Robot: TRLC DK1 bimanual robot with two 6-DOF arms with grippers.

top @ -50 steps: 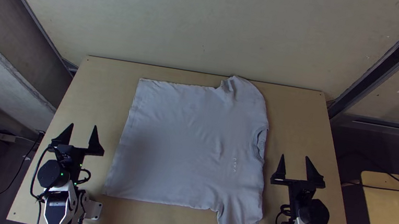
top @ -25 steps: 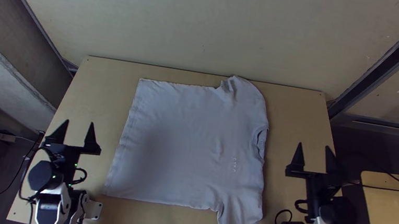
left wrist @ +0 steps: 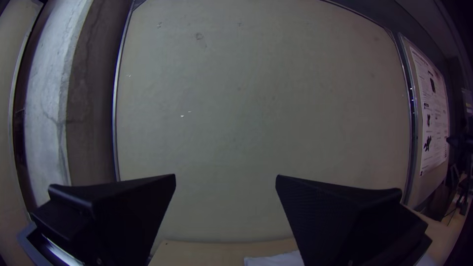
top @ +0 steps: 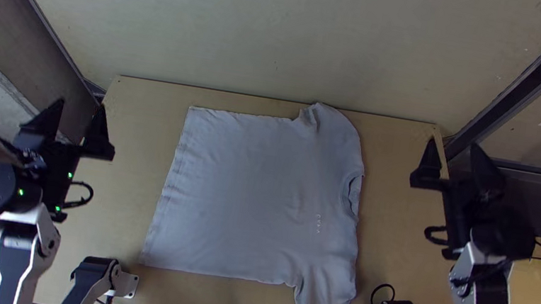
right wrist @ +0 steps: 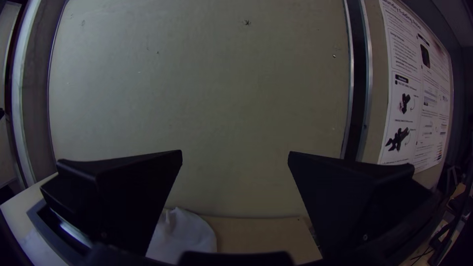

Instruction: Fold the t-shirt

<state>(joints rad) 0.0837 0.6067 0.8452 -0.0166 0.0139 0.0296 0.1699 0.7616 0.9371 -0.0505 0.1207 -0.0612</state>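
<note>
Both arms (top: 20,243) raised, farther outward

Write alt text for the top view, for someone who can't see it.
A pale t-shirt lies spread on a wooden table, hem to the left, collar to the right. The left gripper and the right gripper, both open and empty, hang on either side.

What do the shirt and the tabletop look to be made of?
The t-shirt looks like thin matte knit, perhaps cotton, given its fine wrinkles and loosely creased sleeves. The table seems smooth light wood or board, judging by its even tan surface.
</note>
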